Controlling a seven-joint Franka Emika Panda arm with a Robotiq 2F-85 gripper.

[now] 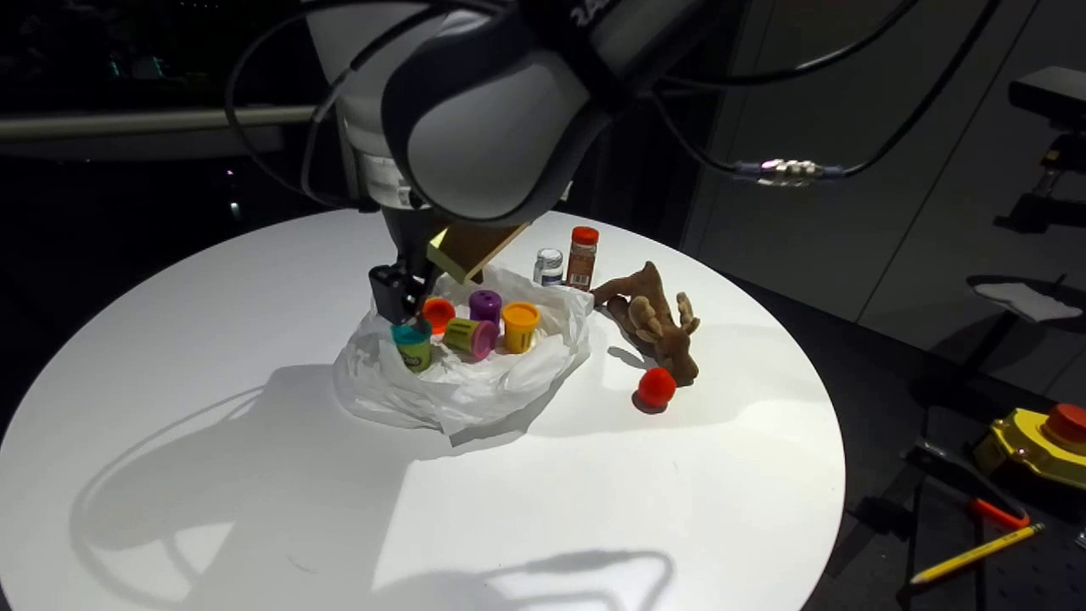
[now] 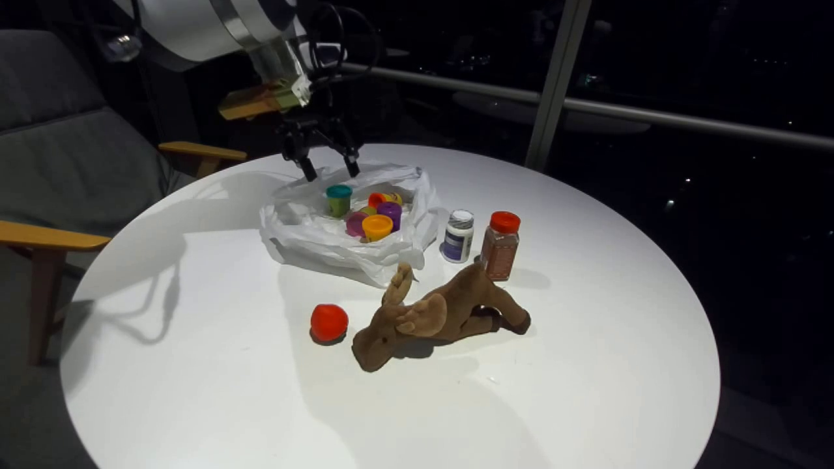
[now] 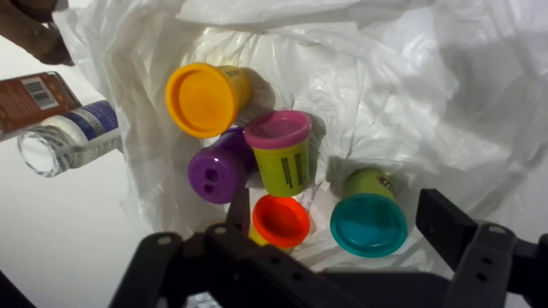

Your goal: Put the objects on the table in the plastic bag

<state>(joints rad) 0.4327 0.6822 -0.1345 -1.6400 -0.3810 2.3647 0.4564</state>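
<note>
White table point(image 2: 586, 365); wide, empty hand point(image 2: 333, 174)

In the wrist view, ten o'clock shows an orange tub point(image 3: 205, 100), nine a violet-banded white bottle point(image 3: 77, 139), eight a purple tub point(image 3: 219, 171), six a red-lidded yellow tub point(image 3: 280, 220), four a teal-lidded green tub point(image 3: 368, 218).

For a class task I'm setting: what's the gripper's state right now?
Robotiq gripper: open, holding nothing; the teal-lidded play-dough tub sits below it in the plastic bag.
</note>
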